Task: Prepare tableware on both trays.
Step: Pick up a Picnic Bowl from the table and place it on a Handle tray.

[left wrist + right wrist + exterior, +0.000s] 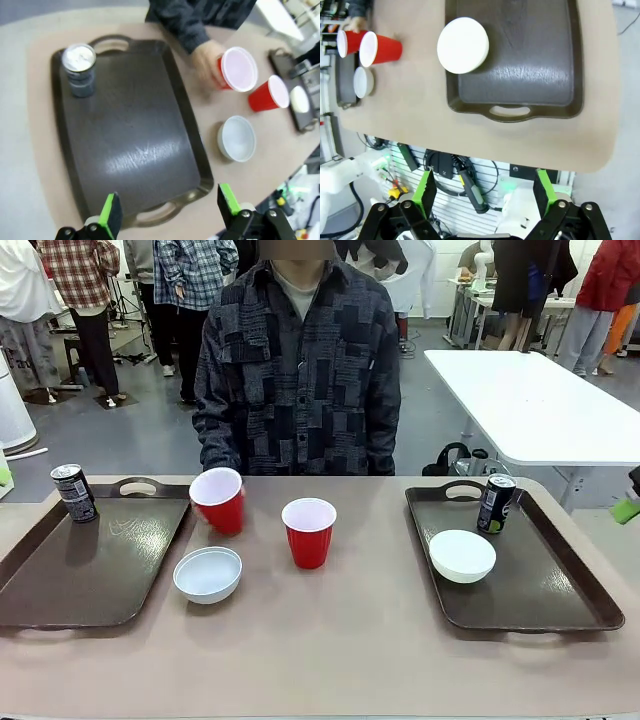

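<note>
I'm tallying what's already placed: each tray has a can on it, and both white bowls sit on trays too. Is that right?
Not quite. The left can and right can are on their trays, but only one white bowl is on a tray, the right tray. The other bowl sits on the tabletop beside the left tray, as the front view shows.

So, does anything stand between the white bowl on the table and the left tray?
Nothing visible does. The white bowl lies beside the left tray, by its right rim, and the tray floor there is bare. The can stands in the far left corner.
</note>
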Robot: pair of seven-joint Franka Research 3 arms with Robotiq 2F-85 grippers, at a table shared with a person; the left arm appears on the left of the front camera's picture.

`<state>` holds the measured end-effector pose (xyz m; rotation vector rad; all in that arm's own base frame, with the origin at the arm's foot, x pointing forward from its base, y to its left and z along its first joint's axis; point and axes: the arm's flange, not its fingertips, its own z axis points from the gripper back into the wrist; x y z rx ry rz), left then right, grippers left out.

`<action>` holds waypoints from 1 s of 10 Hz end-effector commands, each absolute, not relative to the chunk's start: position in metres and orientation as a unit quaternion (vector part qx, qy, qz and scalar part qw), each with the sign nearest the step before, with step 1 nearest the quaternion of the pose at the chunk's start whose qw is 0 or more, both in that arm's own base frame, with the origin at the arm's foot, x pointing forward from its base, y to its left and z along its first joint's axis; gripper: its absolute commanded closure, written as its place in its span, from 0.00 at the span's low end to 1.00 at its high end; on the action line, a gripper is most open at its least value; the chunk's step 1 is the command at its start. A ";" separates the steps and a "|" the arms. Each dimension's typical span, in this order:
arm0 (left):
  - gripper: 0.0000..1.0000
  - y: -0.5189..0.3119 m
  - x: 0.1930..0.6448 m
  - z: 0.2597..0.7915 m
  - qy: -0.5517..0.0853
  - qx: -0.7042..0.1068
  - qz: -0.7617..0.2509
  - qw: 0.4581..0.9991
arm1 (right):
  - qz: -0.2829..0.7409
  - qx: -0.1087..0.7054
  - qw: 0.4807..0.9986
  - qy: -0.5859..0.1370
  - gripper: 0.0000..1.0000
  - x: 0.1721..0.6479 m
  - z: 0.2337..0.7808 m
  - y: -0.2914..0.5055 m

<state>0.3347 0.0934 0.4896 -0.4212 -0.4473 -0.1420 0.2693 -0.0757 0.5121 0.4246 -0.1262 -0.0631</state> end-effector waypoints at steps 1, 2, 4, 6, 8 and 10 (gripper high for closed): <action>0.00 0.111 0.329 0.488 -0.229 -0.226 -0.057 0.945 | -0.022 0.205 0.976 -0.074 0.00 0.267 0.520 -0.068; 0.00 0.111 0.329 0.488 -0.229 -0.226 -0.057 0.945 | -0.022 0.205 0.976 -0.074 0.00 0.267 0.520 -0.068; 0.00 0.111 0.329 0.488 -0.229 -0.226 -0.057 0.945 | -0.022 0.205 0.976 -0.074 0.00 0.267 0.520 -0.068; 0.00 0.088 0.332 0.508 -0.231 -0.179 -0.080 0.953 | -0.023 0.235 0.970 -0.058 0.00 0.271 0.512 -0.078; 0.00 0.038 0.340 0.532 -0.236 -0.088 -0.119 0.960 | -0.015 0.290 0.956 -0.031 0.00 0.275 0.499 -0.095; 0.00 -0.011 0.352 0.547 -0.211 -0.025 -0.171 0.962 | -0.020 0.331 0.944 -0.005 0.00 0.274 0.489 -0.118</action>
